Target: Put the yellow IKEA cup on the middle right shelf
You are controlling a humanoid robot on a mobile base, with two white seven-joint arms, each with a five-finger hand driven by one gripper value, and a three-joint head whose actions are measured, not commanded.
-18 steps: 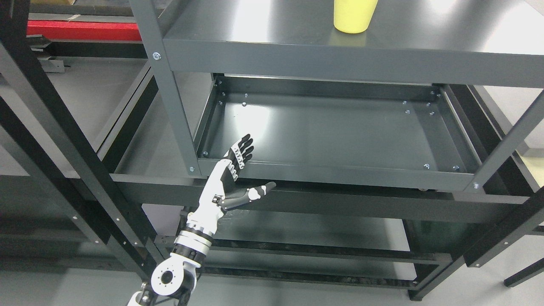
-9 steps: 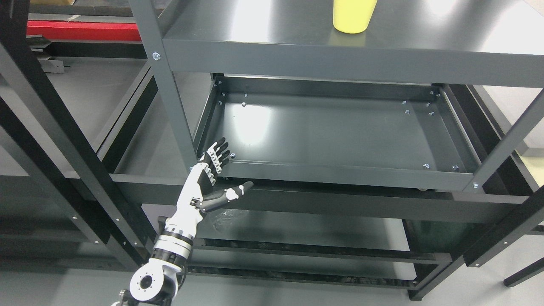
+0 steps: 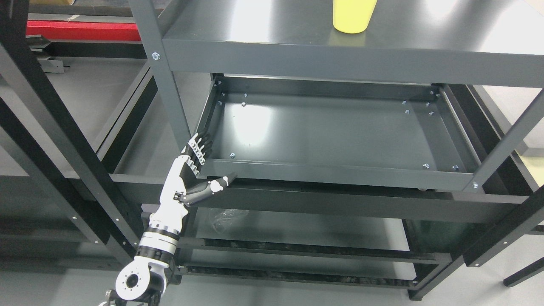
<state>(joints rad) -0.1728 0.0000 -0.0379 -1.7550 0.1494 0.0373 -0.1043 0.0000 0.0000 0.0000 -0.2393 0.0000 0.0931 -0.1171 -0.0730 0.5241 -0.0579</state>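
Note:
A yellow cup (image 3: pixel 354 15) stands upright on the upper dark grey shelf board (image 3: pixel 276 29) at the top of the head view; its rim is cut off by the picture's edge. My left hand (image 3: pixel 208 163) is open and empty, fingers straight and thumb out, in front of the front left corner of the lower shelf tray (image 3: pixel 331 172), far below and left of the cup. My right arm does not show.
The grey rack's upright post (image 3: pixel 165 89) stands just behind my left hand. A black frame beam (image 3: pixel 55 136) slants at the left. A lower shelf (image 3: pixel 306 231) holds a crumpled clear plastic piece (image 3: pixel 227 216). A red bar (image 3: pixel 85 30) lies at the back left.
My left hand has drawn back to the left, from over the lower tray's front edge to its front left corner, staying open. The cup has not moved.

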